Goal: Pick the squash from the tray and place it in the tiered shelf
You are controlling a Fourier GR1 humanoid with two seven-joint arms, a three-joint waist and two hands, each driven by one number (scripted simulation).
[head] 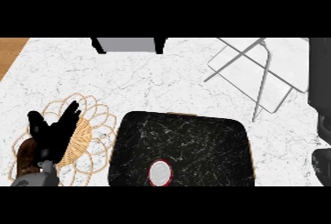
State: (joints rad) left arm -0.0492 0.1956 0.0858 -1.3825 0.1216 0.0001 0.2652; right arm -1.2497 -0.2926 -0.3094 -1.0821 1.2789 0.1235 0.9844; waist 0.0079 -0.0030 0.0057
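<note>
You won't find the squash plainly in view. The nearest candidate is a dark brown rounded shape [24,156] at the near left edge of the woven wicker tray with looped petal rim [97,114], and it is partly hidden behind the left hand; whether that is the squash, you cannot tell.

Your left hand [49,136] stands over the wicker tray's near left part, released, its black fingers [68,114] straight and spread toward the far side, grasping nothing.

Just right of the wicker tray lies a black white-veined slab with rounded corners [194,140], and at its near edge sits a small white round dish with a red rim [160,173].

The tiered shelf of white boards on a thin grey metal frame [258,65] stands at the far right, well apart from the left hand.

Your right arm and hand [322,162] show only as large dark shapes down the right edge; the hand's state cannot be told.

All of this rests on a white marble counter [161,83], with a grey box [129,44] at its far edge.
</note>
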